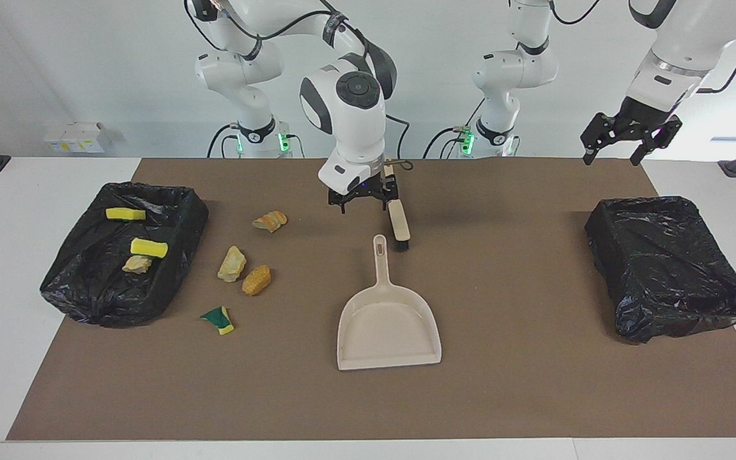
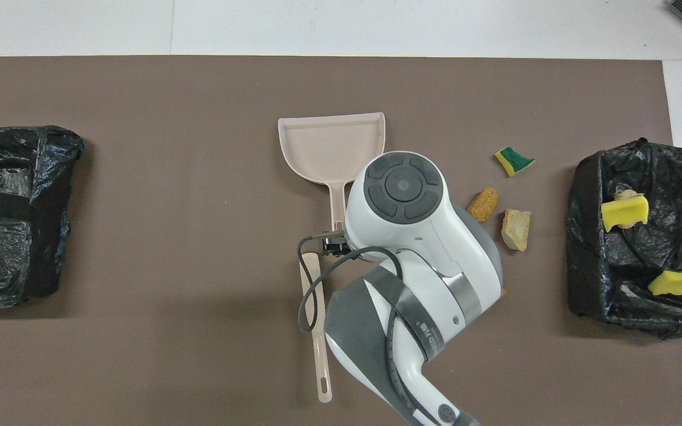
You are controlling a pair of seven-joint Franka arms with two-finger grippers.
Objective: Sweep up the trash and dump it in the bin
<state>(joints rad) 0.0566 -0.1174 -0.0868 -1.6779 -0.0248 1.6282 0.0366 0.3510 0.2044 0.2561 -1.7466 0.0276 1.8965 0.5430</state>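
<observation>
Brush (image 1: pixel 397 217) is found beside and nearer the robots than the right gripper (image 1: pixel 364 199), its long axis running toward and away from the robots, bristle end farther from them and just beside the tip of the dustpan's handle. The right gripper's fingers are spread wide and empty, raised over the tip of the dustpan's handle. A move toward the robots to over the brush's handle, then a descent, is judged enough for a grasp, provided the fingers are set across the handle and not along it.

Dustpan (image 1: pixel 388 326) is lying flat mid-table, released, its handle pointing toward the robots and nearly in line with the brush; its mouth is turned away from them.

Trash is seen in two lots. Four scraps remain on the mat toward the right arm's end: an orange-tan chunk (image 1: pixel 270 221) nearest the robots, a pale tan chunk (image 1: pixel 232 264) touching or just beside an orange-brown one (image 1: pixel 257 280), and a green-and-yellow sponge piece (image 1: pixel 218 319) farthest from them. Two yellow sponge bits and one tan chunk are already in the black-lined bin (image 1: pixel 176 243) beside them.

Left gripper (image 1: pixel 630 135) is held high and open, waiting, over the table edge near the second bin (image 1: pixel 668 265). The right arm is plainly the nearer to the brush.
</observation>
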